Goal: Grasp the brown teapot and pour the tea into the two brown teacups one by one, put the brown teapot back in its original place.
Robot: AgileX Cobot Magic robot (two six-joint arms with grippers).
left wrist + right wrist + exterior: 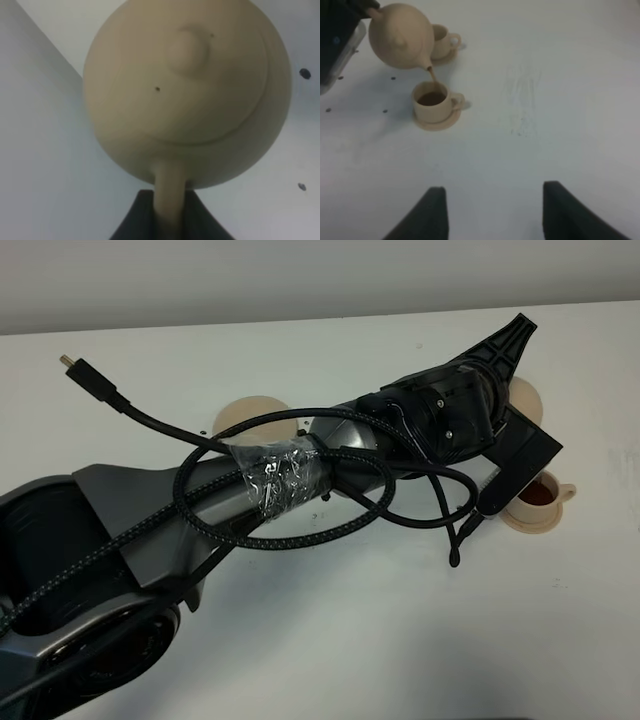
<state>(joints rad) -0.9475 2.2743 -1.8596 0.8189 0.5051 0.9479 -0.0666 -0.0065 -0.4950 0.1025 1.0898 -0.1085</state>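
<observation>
The brown teapot [400, 35] hangs tilted above the table, and its lid fills the left wrist view [185, 90]. My left gripper [170, 222] is shut on its straight handle [169, 192]. A thin stream of tea [432, 77] runs from the spout into the near teacup [432, 100], which stands on its saucer and holds dark tea [540, 495]. The second teacup [444, 42] stands on its saucer just behind the pot. My right gripper [492, 215] is open and empty, high over bare table in front of the cups. The wide tan saucer [250, 418], the original place, shows partly behind the left arm.
The left arm [300, 480] stretches across the white table [400, 620] from lower left to the cups at right, wrapped in a looping black cable [300, 530] with a loose plug [75, 365]. Small dark drops [385, 111] dot the table near the cups.
</observation>
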